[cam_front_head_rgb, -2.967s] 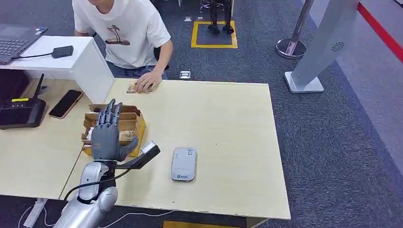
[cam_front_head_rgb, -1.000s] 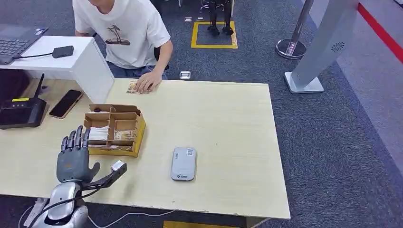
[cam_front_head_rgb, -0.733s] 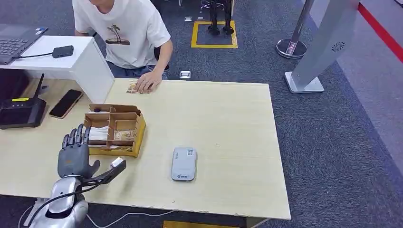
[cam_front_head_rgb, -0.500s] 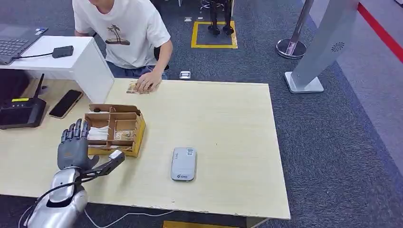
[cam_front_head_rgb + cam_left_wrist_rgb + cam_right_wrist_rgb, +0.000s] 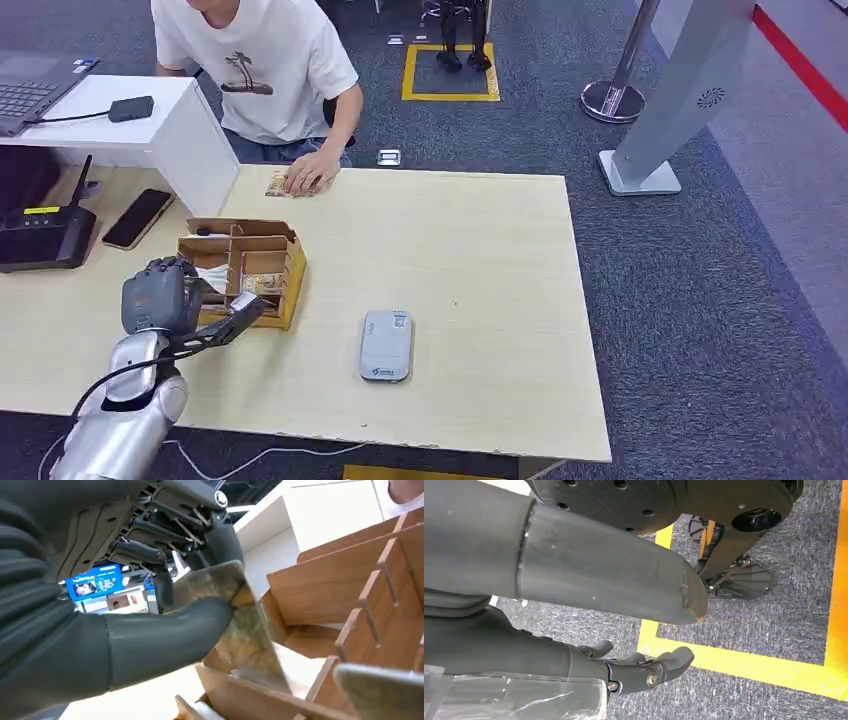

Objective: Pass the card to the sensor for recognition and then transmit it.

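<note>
- The left hand [image 5: 157, 295] sits at the near edge of the wooden organizer box [image 5: 262, 258], its thumb pressed against the fingers [image 5: 150, 555] with a card [image 5: 235, 625] pinched between them.
- The card rests with its lower edge in a compartment, tilted, so I judge the pick only half made.
- The sensor [image 5: 386, 344], a flat grey reader, lies on the tabletop [image 5: 470, 260] well apart from the box, face up to take a card laid over it.
- The right hand [image 5: 644, 672] hangs over the carpet, fingers held open on nothing.
- A person's hand [image 5: 310, 170] rests on more cards at the far edge, likely waiting to receive.
</note>
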